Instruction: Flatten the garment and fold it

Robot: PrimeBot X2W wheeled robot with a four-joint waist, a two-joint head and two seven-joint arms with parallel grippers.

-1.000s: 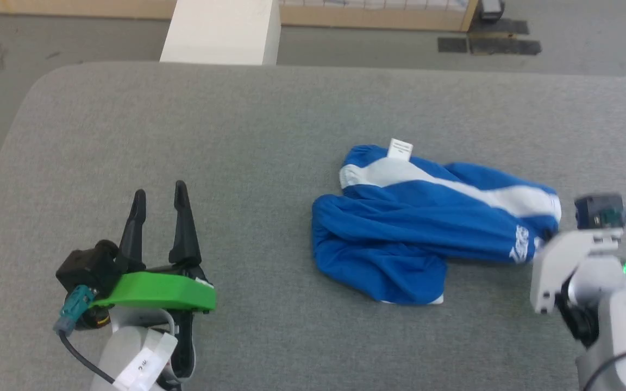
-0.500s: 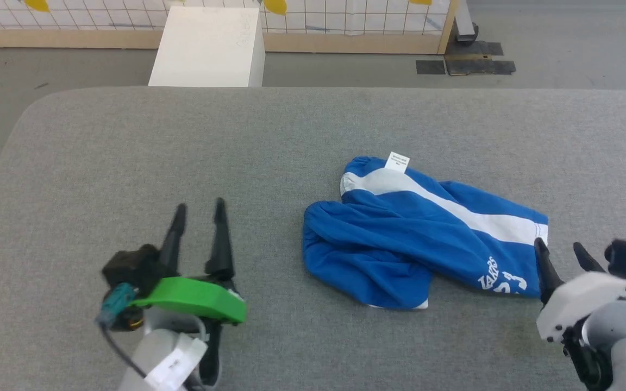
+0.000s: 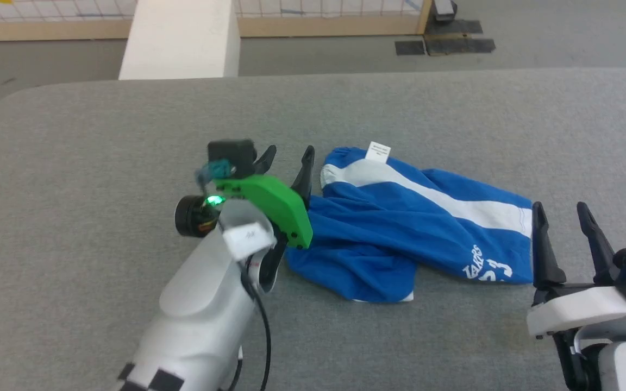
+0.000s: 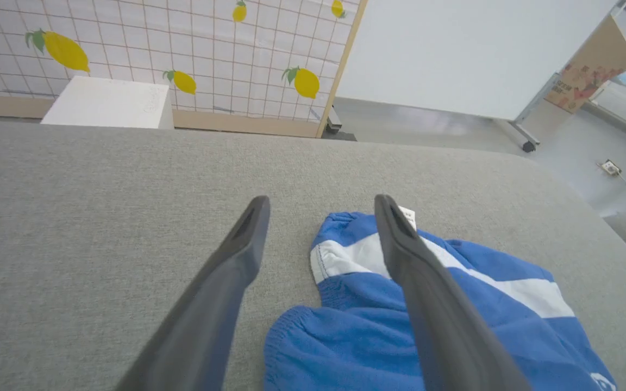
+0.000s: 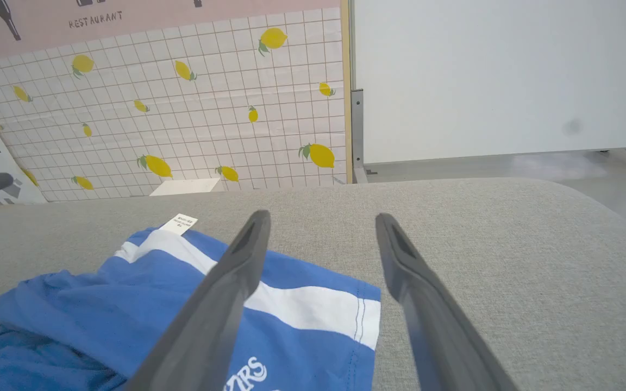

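The garment (image 3: 400, 228) lies crumpled on the grey table (image 3: 101, 136), right of centre, with its white tag (image 3: 378, 152) at the far side. The left claw (image 3: 289, 152) hangs at its gathered left end, fingers spread and empty, one finger over the white stripe and the other over bare table. That arm reaches in diagonally from the near edge. The right claw (image 3: 559, 209), spread and empty, stands just beside the lettered hem. Bare table lies to the left and beyond, and a white box (image 3: 182, 43) stands past the far edge.
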